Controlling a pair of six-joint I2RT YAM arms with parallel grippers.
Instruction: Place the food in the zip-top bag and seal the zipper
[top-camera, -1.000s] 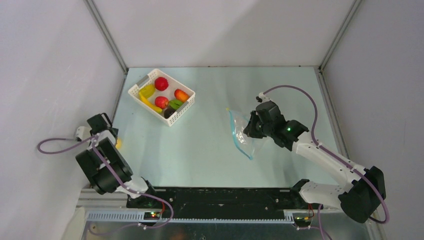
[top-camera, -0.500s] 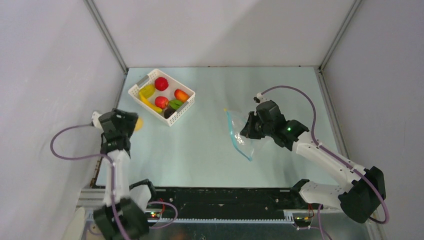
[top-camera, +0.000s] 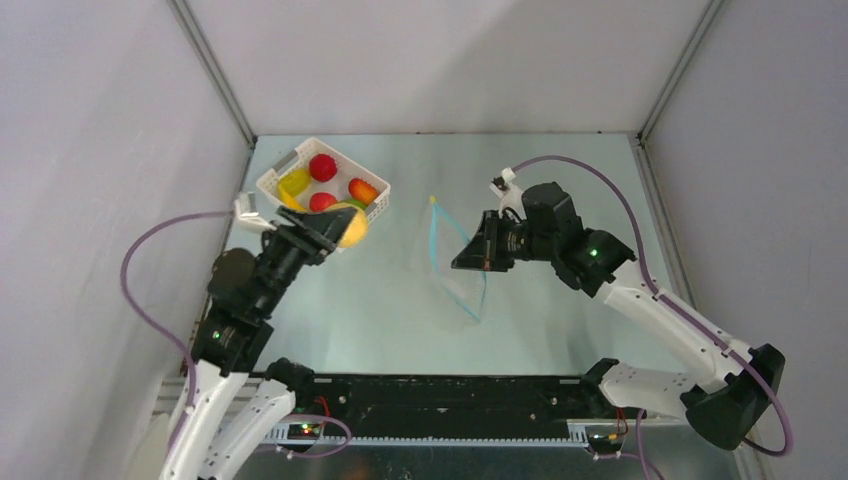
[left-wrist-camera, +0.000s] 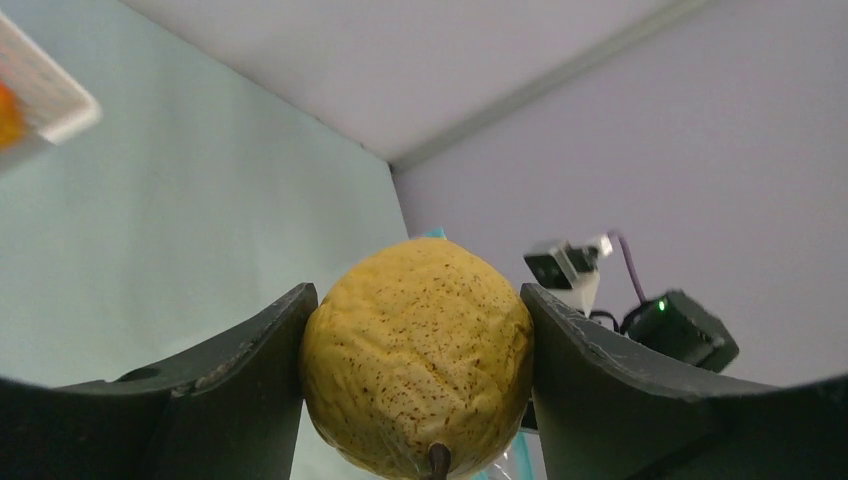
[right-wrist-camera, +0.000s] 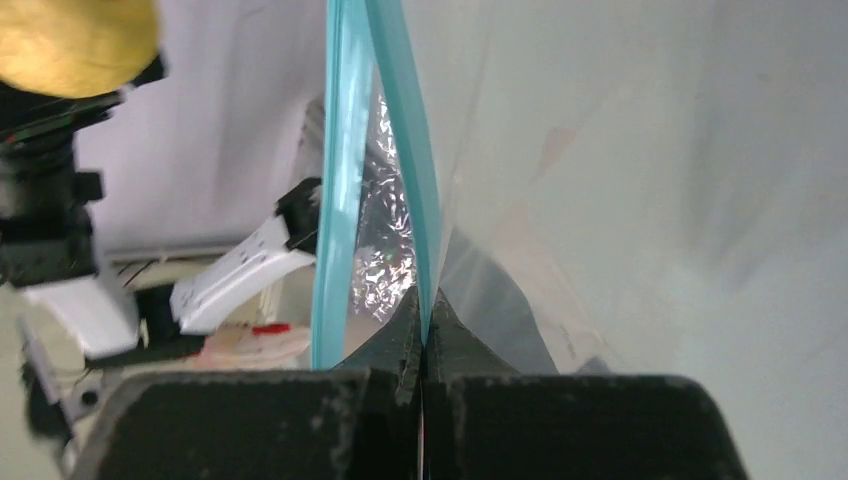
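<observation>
My left gripper (top-camera: 350, 226) is shut on a yellow speckled fruit (top-camera: 353, 227) and holds it in the air just in front of the basket. In the left wrist view the fruit (left-wrist-camera: 418, 350) fills the space between both fingers. My right gripper (top-camera: 463, 259) is shut on one side of the light blue zipper (top-camera: 436, 235) of the clear zip-top bag (top-camera: 455, 272), which hangs lifted off the table. In the right wrist view the jaws (right-wrist-camera: 422, 322) pinch one blue strip (right-wrist-camera: 405, 130), the other strip stands apart, and the bag's mouth gapes.
A white slotted basket (top-camera: 268, 183) at the back left holds more food: a red fruit (top-camera: 322, 167), a yellow one (top-camera: 294, 184), another red one (top-camera: 321, 202) and an orange-red one (top-camera: 362, 190). Grey walls close the table on three sides.
My left arm has swung from the table's left edge up and to the right with the yellow fruit. My right gripper has lifted the bag and carried it leftwards, its mouth opening.
</observation>
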